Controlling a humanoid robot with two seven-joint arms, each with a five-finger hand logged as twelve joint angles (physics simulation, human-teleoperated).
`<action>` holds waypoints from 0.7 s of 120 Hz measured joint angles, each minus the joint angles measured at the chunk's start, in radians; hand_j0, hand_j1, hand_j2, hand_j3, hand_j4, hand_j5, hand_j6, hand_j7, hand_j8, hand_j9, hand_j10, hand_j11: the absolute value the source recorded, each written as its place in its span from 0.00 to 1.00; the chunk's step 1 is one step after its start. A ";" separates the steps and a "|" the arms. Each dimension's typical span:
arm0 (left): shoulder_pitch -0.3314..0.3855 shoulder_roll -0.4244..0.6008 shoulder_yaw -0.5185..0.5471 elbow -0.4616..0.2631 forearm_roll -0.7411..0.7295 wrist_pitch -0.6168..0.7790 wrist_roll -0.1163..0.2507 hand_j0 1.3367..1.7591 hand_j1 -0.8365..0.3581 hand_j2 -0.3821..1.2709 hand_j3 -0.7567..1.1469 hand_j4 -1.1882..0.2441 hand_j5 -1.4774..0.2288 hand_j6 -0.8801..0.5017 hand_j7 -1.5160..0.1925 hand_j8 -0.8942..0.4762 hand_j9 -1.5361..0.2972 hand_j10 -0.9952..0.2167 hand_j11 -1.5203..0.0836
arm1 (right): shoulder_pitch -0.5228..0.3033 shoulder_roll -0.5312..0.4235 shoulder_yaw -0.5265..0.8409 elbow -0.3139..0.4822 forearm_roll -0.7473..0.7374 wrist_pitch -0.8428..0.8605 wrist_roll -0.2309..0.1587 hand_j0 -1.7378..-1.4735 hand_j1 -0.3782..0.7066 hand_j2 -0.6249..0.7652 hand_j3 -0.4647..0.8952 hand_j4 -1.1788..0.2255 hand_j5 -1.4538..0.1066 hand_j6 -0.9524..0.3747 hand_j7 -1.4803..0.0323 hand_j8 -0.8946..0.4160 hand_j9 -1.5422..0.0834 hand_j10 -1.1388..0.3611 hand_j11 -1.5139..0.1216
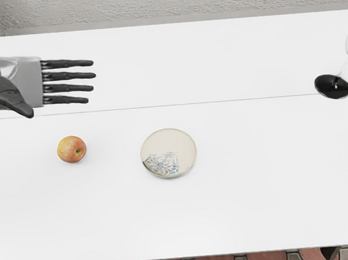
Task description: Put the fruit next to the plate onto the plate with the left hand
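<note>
The apple (71,149) lies on the white table (258,207) towards its left edge, about midway between the far and near edges. It is red and yellow, and it sits well left of the plate (168,152), apart from it, with only bare tabletop between the two. The plate is small and round with a pale rim and a bluish pattern in its near-left part, and nothing lies on it. It rests a little left of the table's middle. At the right edge of the table is a glass (333,85) with a dark round foot. Its stem seems to lean to the right, though the picture cuts off most of the bowl, so I cannot be sure.

My left hand (25,81) comes in from the left edge, over the far-left part of the table, beyond the apple and not touching it. My four fingers (67,76) are stretched straight out towards the right, lying side by side with narrow gaps between them. My thumb (7,95) angles down across the palm's near side. The hand holds nothing.
</note>
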State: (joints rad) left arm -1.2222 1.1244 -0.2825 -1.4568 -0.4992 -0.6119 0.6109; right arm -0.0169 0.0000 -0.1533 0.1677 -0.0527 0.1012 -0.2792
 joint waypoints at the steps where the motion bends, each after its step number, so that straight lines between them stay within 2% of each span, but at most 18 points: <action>1: 0.000 0.000 0.000 -0.002 0.000 0.000 0.000 0.76 0.99 0.23 0.40 0.83 0.87 0.64 0.89 0.66 0.84 0.82 0.95 | 0.000 0.000 0.000 0.000 0.000 0.000 0.000 0.30 0.03 0.45 0.34 0.84 0.93 0.72 0.98 0.68 0.95 0.76 0.93; 30: -0.008 -0.012 -0.020 -0.026 0.008 0.000 0.000 0.76 0.99 0.23 0.40 0.83 0.87 0.64 0.89 0.66 0.84 0.82 0.95 | 0.010 0.000 0.000 0.006 0.000 0.003 0.000 0.30 0.03 0.45 0.34 0.84 0.93 0.72 0.98 0.68 0.95 0.76 0.93; 33: -0.031 -0.024 -0.024 -0.027 0.036 0.000 0.000 0.76 0.99 0.23 0.40 0.83 0.87 0.64 0.89 0.66 0.84 0.82 0.95 | 0.010 0.000 0.000 0.006 0.000 0.003 0.000 0.30 0.03 0.45 0.34 0.84 0.93 0.72 0.98 0.68 0.95 0.76 0.93; 41: -0.048 -0.081 -0.043 -0.028 0.187 0.000 0.000 0.76 0.99 0.23 0.40 0.83 0.87 0.64 0.89 0.65 0.84 0.82 0.95 | 0.012 0.000 0.000 0.007 0.001 0.003 0.000 0.30 0.03 0.45 0.34 0.84 0.93 0.72 0.98 0.68 0.95 0.76 0.93; 53: -0.055 -0.138 -0.057 -0.045 0.497 0.012 0.000 0.76 0.99 0.23 0.40 0.83 0.86 0.64 0.89 0.65 0.84 0.82 0.95 | 0.015 0.000 0.000 0.007 0.001 0.003 0.000 0.30 0.03 0.45 0.34 0.84 0.93 0.72 0.98 0.68 0.95 0.76 0.93; 67: -0.039 -0.142 -0.056 -0.095 0.856 0.139 0.000 0.76 0.98 0.23 0.40 0.82 0.86 0.63 0.88 0.64 0.83 0.81 0.94 | 0.018 0.000 0.000 0.007 0.001 0.003 0.000 0.30 0.03 0.45 0.34 0.84 0.93 0.72 0.98 0.68 0.95 0.76 0.93; 77: -0.019 -0.221 -0.017 -0.119 1.095 0.267 0.000 0.76 0.96 0.24 0.40 0.80 0.84 0.61 0.86 0.62 0.81 0.79 0.92 | 0.020 0.000 0.000 0.008 0.001 0.003 0.000 0.30 0.03 0.45 0.34 0.84 0.93 0.72 0.98 0.68 0.95 0.76 0.93; 84: 0.028 -0.226 0.012 -0.152 1.217 0.363 0.000 0.76 0.93 0.24 0.40 0.79 0.82 0.59 0.84 0.61 0.79 0.77 0.90 | 0.022 0.000 0.000 0.008 0.001 0.004 0.000 0.30 0.03 0.45 0.34 0.84 0.93 0.72 0.98 0.68 0.95 0.76 0.93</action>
State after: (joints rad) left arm -1.1943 0.8983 -0.2708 -1.6092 0.7177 -0.2485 0.6109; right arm 0.0051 0.0000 -0.1534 0.1760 -0.0521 0.1049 -0.2792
